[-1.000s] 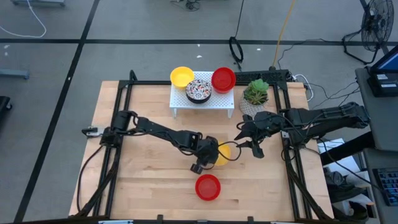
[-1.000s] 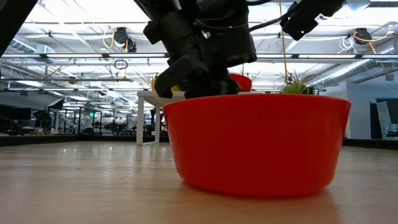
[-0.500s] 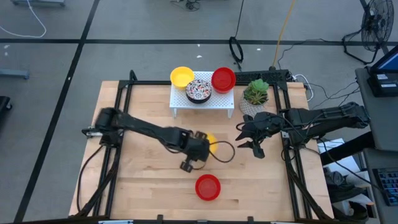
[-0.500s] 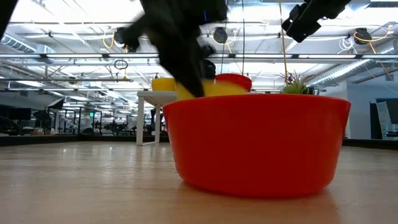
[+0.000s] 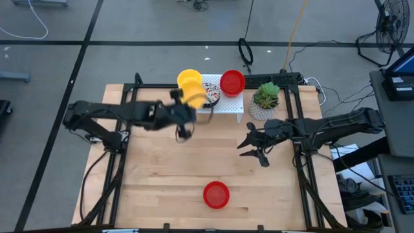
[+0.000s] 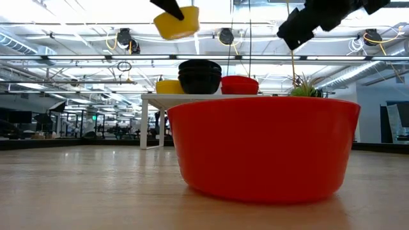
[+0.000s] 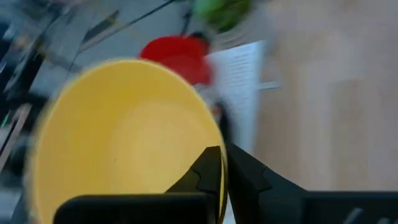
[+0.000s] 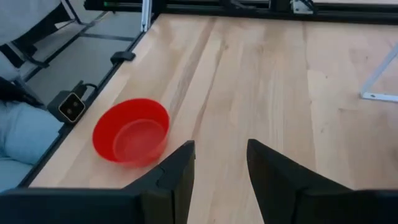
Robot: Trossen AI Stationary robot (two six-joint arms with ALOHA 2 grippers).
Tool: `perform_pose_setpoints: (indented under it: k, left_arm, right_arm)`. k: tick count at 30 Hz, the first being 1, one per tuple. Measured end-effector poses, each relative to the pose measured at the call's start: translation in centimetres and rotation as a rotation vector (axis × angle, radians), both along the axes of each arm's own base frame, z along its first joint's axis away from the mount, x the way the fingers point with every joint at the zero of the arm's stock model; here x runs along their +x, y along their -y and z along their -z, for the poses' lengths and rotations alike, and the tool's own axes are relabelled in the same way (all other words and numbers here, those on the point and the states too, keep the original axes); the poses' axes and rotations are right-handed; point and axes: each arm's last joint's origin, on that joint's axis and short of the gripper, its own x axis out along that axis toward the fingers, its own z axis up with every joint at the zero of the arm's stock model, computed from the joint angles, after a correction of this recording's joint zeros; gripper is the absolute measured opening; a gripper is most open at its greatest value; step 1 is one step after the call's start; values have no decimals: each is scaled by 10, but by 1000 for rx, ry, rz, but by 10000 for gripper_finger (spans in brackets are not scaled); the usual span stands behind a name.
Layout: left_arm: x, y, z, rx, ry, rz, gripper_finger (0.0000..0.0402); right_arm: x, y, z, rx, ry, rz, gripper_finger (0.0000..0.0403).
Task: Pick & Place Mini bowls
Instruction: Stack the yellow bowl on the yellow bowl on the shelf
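The left end effector (image 5: 186, 103), clamped on a yellow mini bowl's (image 5: 193, 97) rim, has lifted it off the desk (image 5: 162, 181) to above the white rack (image 5: 223, 107), so placing seems next. The right end effector (image 5: 253, 147) waits, fingers apart, near the potted plant (image 5: 266, 96).

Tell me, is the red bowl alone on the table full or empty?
Empty. The right wrist view looks into the red bowl and shows only its bare bottom; from above nothing shows in it either.

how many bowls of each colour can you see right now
yellow: 2, one on the rack, one held up by the left gripper
red: 2, one on the rack, one on the table
mosaic: 1 visible from above
total: 5
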Motion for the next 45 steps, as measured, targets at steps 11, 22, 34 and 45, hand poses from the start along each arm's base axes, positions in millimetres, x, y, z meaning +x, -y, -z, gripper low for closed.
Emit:
perform_pose_setpoints:
  k: [11,22,34,45]
  left_arm:
    - [8,-100,20,-113,36,-285,18]
    - [15,-147,47,-190,-12,-340,20]
    - [21,-159,62,-225,-32,-346,46]
    - [19,-160,60,-240,17,-426,76]
  right_arm:
    - [-1,0,9,32,-24,19,137]
    - [-2,0,9,30,-27,18,137]
    - [-2,0,9,29,-28,17,137]
    - [-2,0,10,29,-30,17,137]
